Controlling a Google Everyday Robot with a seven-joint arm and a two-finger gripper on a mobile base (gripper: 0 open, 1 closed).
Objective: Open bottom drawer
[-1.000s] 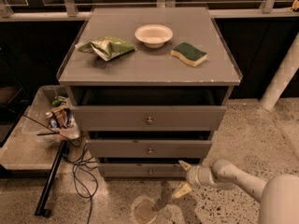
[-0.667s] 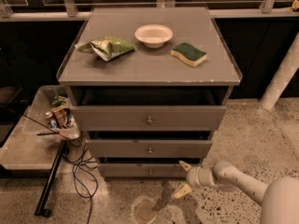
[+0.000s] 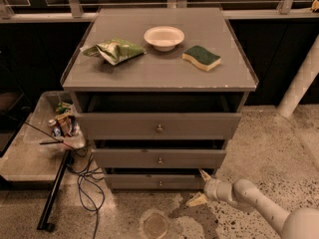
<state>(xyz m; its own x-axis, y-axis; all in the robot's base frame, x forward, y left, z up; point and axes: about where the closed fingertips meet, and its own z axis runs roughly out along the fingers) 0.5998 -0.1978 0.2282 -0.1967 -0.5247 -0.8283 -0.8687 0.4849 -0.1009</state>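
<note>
The bottom drawer (image 3: pixel 149 181) is the lowest and narrowest of three grey fronts, with a small round knob (image 3: pixel 160 183) at its centre. My gripper (image 3: pixel 200 187) is low, just off the right end of that drawer front and close to the floor. It reaches in from the lower right on a cream arm (image 3: pixel 249 200). Its two fingers are spread apart, the upper fingertip (image 3: pixel 204 175) near the drawer's right corner and the lower one (image 3: pixel 196 200) by the floor. They hold nothing and are well to the right of the knob.
The cabinet top (image 3: pixel 159 68) holds a green bag (image 3: pixel 115 50), a white bowl (image 3: pixel 164 37) and a green sponge (image 3: pixel 202 57). The top drawer (image 3: pixel 124 126) stands slightly out. A low tray with clutter (image 3: pixel 60 126), cables (image 3: pixel 87 180) and a black pole (image 3: pixel 55 193) lie to the left. A white pipe (image 3: pixel 301 83) stands at right.
</note>
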